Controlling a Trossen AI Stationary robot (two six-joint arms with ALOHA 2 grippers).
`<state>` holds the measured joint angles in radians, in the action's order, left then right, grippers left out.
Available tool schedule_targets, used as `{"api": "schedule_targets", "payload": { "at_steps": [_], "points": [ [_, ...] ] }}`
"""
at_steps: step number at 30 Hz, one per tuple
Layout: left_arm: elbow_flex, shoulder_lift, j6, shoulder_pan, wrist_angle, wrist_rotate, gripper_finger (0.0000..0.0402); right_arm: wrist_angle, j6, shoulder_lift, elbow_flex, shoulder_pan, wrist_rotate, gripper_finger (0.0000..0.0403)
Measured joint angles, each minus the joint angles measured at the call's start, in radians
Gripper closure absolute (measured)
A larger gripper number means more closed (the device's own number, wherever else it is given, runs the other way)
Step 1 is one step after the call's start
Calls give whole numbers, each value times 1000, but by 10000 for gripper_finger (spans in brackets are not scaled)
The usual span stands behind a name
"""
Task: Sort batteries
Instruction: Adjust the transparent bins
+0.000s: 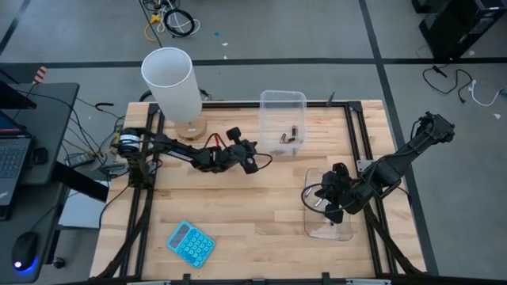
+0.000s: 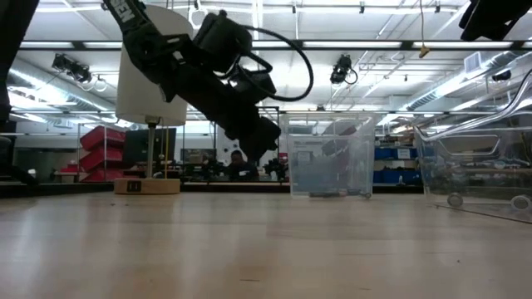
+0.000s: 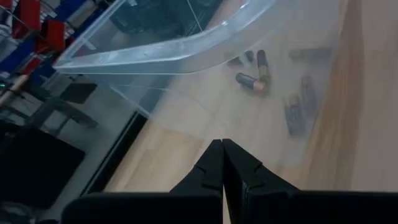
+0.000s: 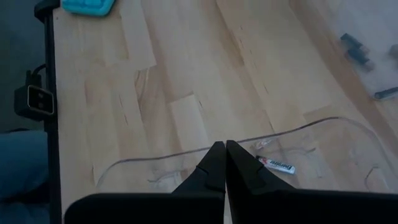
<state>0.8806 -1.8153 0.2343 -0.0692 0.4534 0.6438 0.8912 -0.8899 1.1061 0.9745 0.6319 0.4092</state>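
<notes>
the left gripper [image 1: 252, 156] hangs at centre frame in the high view, fingers [image 3: 214, 163] pressed together on nothing, just left of the far tub [image 1: 283, 120]. several batteries [image 3: 258, 67] lie on that tub's floor, some dark with a copper end, some grey. the right gripper [image 1: 329, 207] is clenched and empty too, at lower right over the near tub [image 1: 329, 231]; one silvery battery [image 4: 275, 165] lies in that tub just beyond its fingertips. a blue calculator [image 1: 191, 243] sits at lower left of the table [image 1: 238, 214], a white lamp [image 1: 171, 81] at upper left.
</notes>
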Motion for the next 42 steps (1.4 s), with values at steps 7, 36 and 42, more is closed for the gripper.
{"api": "schedule_targets", "payload": {
  "at_steps": [7,36,42],
  "points": [
    [0,-52,-10,-15,110,-77,401,0,0,0,0,1,19,403],
    [0,-43,-56,188,52,173,401,-346,87,35,0,176,-126,403],
    [0,-42,-67,316,109,247,401,-428,-44,141,0,266,-193,403]
  ]
}}
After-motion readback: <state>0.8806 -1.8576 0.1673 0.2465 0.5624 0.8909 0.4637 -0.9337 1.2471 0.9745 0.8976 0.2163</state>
